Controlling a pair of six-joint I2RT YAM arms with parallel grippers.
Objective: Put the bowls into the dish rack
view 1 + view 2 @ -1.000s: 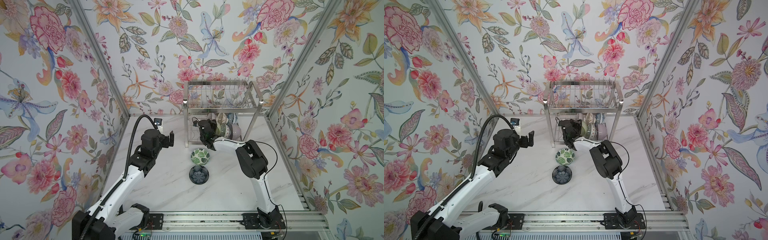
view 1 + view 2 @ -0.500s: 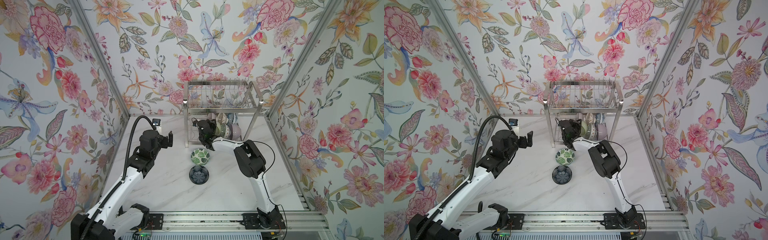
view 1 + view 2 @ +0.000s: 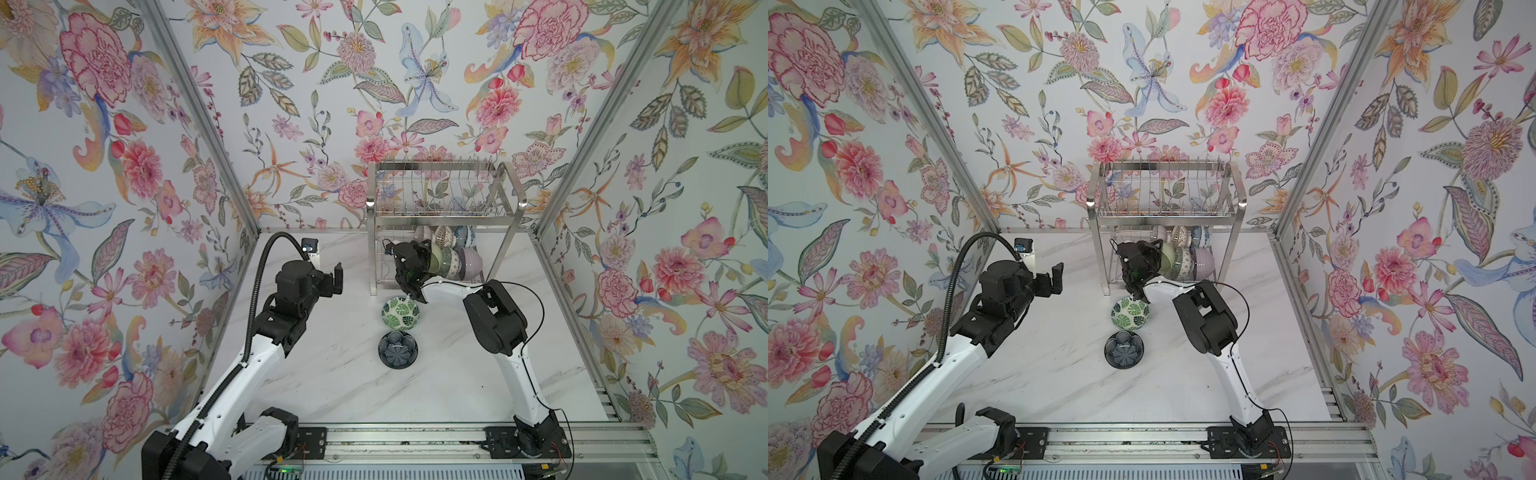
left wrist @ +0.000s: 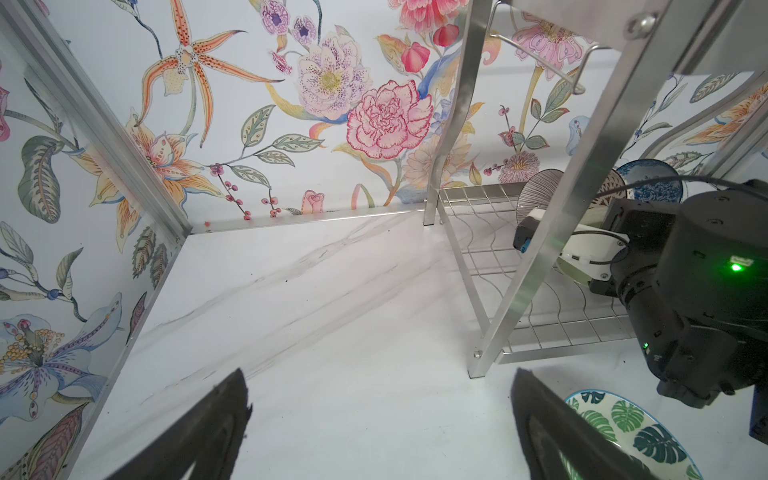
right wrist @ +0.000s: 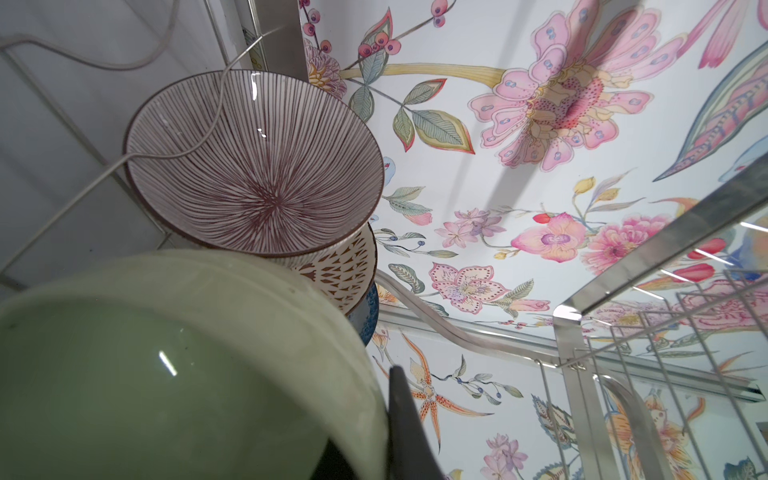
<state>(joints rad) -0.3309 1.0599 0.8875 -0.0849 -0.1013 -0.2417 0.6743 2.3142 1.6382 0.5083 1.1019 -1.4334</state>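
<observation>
Right end effector [image 3: 424,257] pinches the pale green bowl [image 5: 166,374] by its rim inside the dish rack [image 3: 436,208], lower tier; left end effector [image 4: 380,390], at the rack's nine o'clock, gapes wide.

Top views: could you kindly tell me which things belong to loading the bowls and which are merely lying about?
Job in hand: dish rack; pale green bowl, gripped by the right end effector at the lower shelf; green leaf bowl and navy bowl on the table; racked bowls.
Merely about: left end effector, open, holding nothing; floral walls; no stray items visible.
</observation>
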